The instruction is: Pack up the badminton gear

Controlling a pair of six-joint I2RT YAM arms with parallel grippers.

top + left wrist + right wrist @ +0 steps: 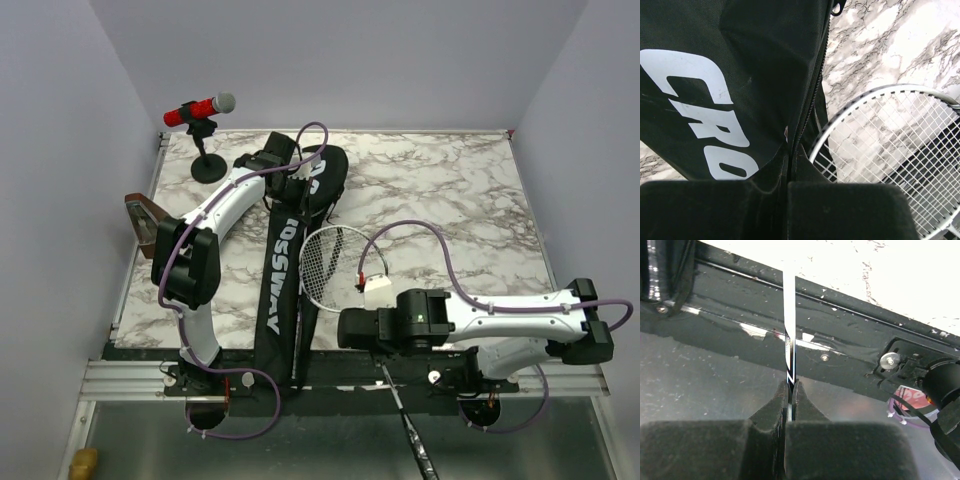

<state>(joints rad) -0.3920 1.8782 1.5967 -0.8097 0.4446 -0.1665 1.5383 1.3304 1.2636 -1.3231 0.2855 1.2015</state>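
- Right, both tools are busy. The left gripper (788, 150) has its jaws pressed together on the zip edge of the bag (283, 270), close to the white lettering.
- The right gripper (790, 390) is clamped on the thin shaft (789, 305) of the racket (335, 262), down by the rail (850, 347) at the table's near edge.
- The racket's head is held up above the marble just beside the bag, and its handle sticks out past the near edge.
- Danger one: that shaft is slim and glossy. It could twist or slide between the pads while the head is steered toward the bag.
- Danger two: the left pinch holds only a little fabric. If it slips, the mouth probably flops shut and the frame snags on the zip.
- How far the zip is open cannot be told, because the left arm covers the bag's top from above.
- The white thing (376, 287) by the racket head is part of the right arm.
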